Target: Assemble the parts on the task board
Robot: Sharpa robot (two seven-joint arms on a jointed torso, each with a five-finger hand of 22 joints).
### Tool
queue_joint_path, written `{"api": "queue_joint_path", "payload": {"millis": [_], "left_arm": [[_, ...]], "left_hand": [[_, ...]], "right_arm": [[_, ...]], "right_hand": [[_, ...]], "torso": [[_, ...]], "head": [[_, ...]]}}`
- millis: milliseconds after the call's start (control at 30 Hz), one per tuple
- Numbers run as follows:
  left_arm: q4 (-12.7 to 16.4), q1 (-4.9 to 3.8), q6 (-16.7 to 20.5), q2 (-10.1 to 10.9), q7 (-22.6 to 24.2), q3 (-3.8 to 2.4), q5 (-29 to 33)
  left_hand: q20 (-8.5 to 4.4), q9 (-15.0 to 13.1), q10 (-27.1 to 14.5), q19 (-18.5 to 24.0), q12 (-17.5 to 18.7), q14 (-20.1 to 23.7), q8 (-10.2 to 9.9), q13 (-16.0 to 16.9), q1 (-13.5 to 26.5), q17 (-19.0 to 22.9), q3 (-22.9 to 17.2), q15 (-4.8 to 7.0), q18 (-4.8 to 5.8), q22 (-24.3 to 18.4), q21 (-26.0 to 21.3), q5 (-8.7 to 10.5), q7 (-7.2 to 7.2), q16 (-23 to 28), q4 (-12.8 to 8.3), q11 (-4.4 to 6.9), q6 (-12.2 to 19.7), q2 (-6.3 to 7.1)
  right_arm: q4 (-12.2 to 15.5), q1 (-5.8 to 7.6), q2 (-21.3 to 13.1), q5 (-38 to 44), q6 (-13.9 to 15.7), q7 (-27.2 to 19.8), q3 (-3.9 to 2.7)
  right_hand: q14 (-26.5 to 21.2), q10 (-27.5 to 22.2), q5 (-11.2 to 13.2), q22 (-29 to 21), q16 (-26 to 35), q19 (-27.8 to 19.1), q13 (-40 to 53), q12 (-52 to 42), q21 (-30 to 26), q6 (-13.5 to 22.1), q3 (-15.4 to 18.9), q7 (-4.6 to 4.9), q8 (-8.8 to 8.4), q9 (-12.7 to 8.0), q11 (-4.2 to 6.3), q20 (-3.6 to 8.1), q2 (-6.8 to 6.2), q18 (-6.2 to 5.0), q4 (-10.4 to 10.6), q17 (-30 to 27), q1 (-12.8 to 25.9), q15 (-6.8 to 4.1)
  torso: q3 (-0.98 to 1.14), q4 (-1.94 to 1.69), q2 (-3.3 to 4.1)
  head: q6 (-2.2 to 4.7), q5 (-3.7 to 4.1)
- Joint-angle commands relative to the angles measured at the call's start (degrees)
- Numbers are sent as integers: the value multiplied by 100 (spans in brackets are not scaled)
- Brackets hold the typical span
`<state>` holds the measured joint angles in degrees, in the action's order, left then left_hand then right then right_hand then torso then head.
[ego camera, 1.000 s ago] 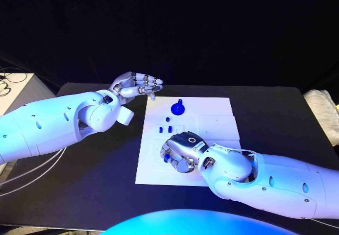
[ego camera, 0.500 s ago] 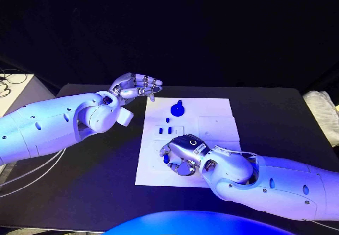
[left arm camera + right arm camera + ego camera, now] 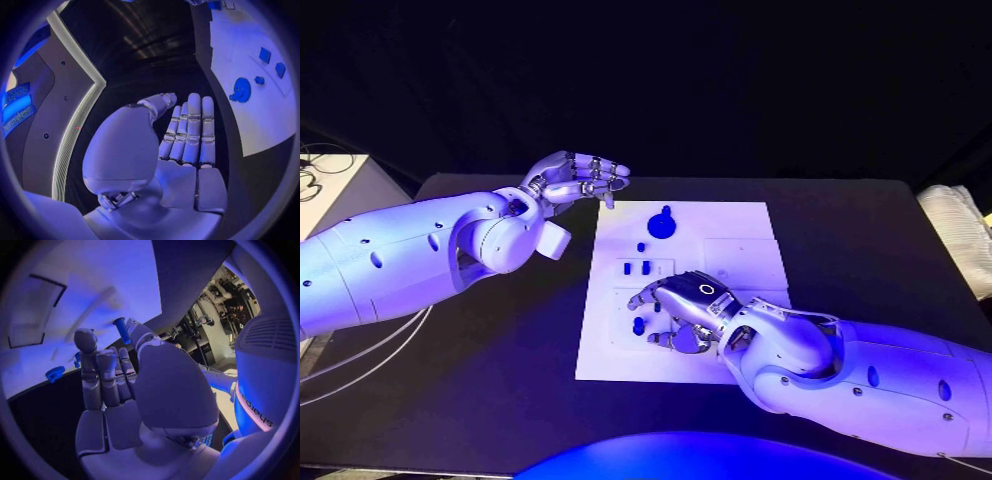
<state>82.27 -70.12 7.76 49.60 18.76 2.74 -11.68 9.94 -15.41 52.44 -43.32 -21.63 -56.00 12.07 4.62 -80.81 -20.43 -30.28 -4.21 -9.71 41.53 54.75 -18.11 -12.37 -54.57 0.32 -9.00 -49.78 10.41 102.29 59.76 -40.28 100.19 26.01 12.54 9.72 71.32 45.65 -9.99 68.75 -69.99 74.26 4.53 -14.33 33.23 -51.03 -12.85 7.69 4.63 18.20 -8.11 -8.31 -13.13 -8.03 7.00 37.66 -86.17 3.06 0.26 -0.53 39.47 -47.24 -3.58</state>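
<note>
Blue peg [image 3: 119, 330] now pinched in the right hand [image 3: 678, 312] is lifting off the board [image 3: 733, 225] toward six o'clock, ready for insertion, while the left hand [image 3: 574, 178] is idling part open at eleven o'clock.

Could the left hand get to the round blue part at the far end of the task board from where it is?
Probably yes: the left hand hovers beside the board's far corner, and nothing lies between it and the round blue part.

Black table [image 3: 877, 230] against darkness; white cabinet [image 3: 329, 185] at left.
</note>
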Motion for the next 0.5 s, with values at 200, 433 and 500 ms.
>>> {"api": "queue_joint_path", "payload": {"millis": [200,433,500], "left_arm": [[-11,-3,-108,-8,19,-4,29],[54,-2,-101,122,33,-2,57],[74,1,-93,150,52,-2,68]], "left_hand": [[2,6,8,-23,-19,-9,2,-6,21,5,5,-14,-80,0,-10,6,-3,37,-34,21,-29,-49],[-3,9,10,-24,-28,-5,3,-8,-3,10,-14,-10,-82,6,-2,-16,0,47,-50,24,-32,-70],[-2,13,7,-21,-30,-6,1,-11,17,11,-3,-15,-78,9,1,-15,-5,50,-46,20,-30,-57]], "right_arm": [[304,396,-669,-1462,348,-144,-58],[495,925,-1517,-3576,306,129,-69],[501,993,-1698,-3706,154,270,-65]], "right_hand": [[324,462,30,258,-325,346,75,-593,717,-137,-54,184,38,11,160,98,50,-2,420,418,-121,-135],[1174,1865,419,900,-817,995,123,-693,2412,-196,771,231,196,25,280,243,147,266,955,1780,466,-269],[1183,2033,417,944,-813,1019,181,-731,2517,-198,912,200,240,36,311,263,163,281,963,1807,490,-296]], "torso": [[-1,16,-16],[2,79,-14],[1,89,-26]], "head": [[59,101],[125,266],[130,378]]}}
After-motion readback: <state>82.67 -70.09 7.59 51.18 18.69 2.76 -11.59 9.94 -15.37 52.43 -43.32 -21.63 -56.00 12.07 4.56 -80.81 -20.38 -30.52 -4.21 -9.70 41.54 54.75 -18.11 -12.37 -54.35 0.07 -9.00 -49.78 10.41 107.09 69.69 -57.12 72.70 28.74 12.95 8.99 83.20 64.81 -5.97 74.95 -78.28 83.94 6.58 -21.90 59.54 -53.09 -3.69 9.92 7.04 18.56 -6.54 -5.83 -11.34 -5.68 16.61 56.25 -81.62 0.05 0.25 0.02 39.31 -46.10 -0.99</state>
